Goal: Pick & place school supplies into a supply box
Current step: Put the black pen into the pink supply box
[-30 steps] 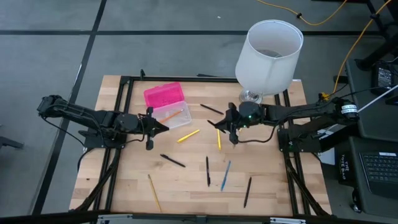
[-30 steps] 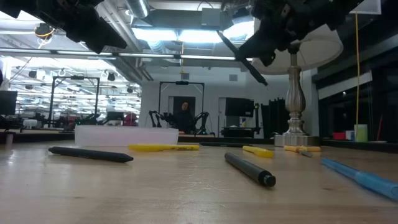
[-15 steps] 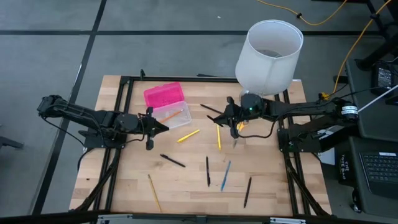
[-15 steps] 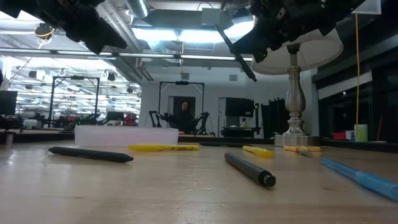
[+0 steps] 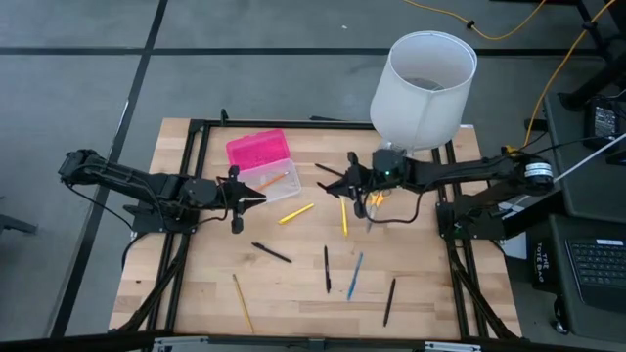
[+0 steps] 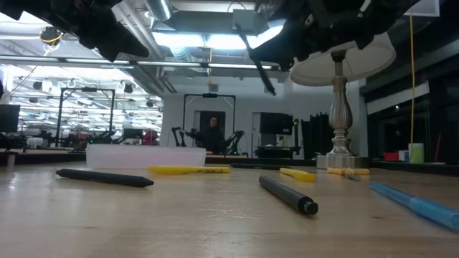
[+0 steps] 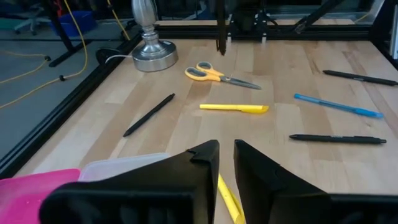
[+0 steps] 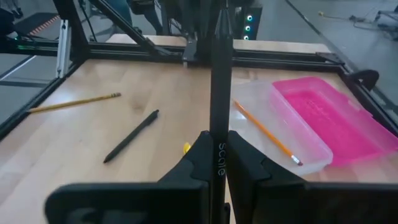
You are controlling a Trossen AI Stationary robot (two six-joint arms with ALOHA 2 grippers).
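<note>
The left gripper (image 5: 256,198) hovers just beside the supply box (image 5: 264,162). Its fingers stand a small gap apart and hold nothing. The box lies open, the pink lid (image 8: 323,118) next to the clear base (image 8: 283,127), and one orange pencil (image 8: 266,132) is already inside the base.

To the right, the right gripper (image 5: 349,179) is raised above the bench (image 5: 303,293) and is clenched on a black pen (image 8: 219,93). The pen sticks out ahead of this gripper, toward the box, which lies well ahead of it.

Other supplies lie on the bench below and around the right gripper: a yellow marker (image 5: 296,212), a blue pen (image 5: 354,276), more black pens, and the scissors (image 7: 219,74) near the lamp base (image 7: 150,57).

I judge the pens to be light, stiff and smooth, so they can roll or slip. The best hold is near the middle of the barrel, across its width. The scissors look heavier at the handles, and a grip at the pivot seems safer.
</note>
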